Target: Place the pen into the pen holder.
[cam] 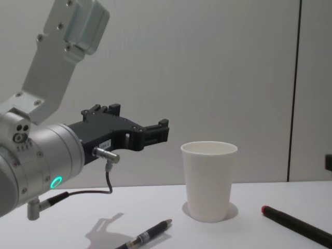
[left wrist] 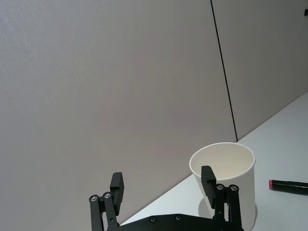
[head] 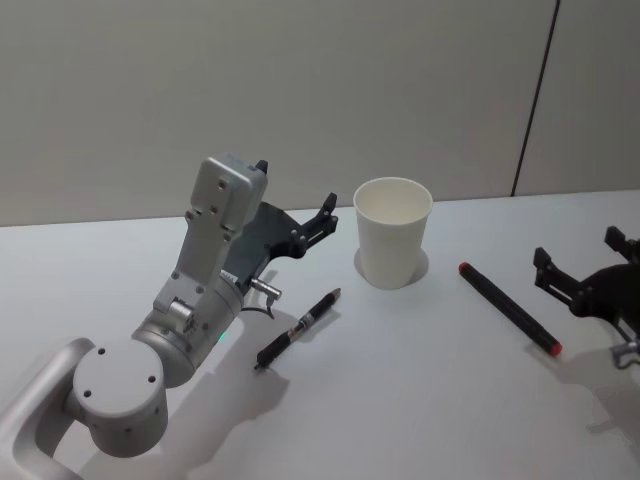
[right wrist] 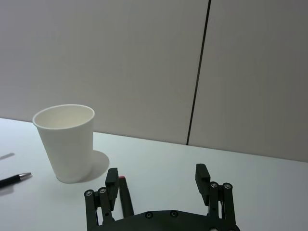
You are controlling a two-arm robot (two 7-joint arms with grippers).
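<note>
2 pens lie flat on the table [head: 400,410], cup [head: 392,232] upright between them.
Left gripper [left wrist: 162,177] hangs raised near the black pen [head: 297,329], spread wide and empty; right gripper [right wrist: 157,172], likewise spread and empty, is beside the marker [head: 509,308]. Each pen looks light, stiff and smooth: pinch mid-barrel. The cup would tip easily.

Head cam is looking down at the surface [head: 400,420] from up high, chest cam is sitting low, looking across it. Wrist cams are peeking past the left end effector [left wrist: 162,180] and right end effector [right wrist: 157,174], all four catching the pen holder.
</note>
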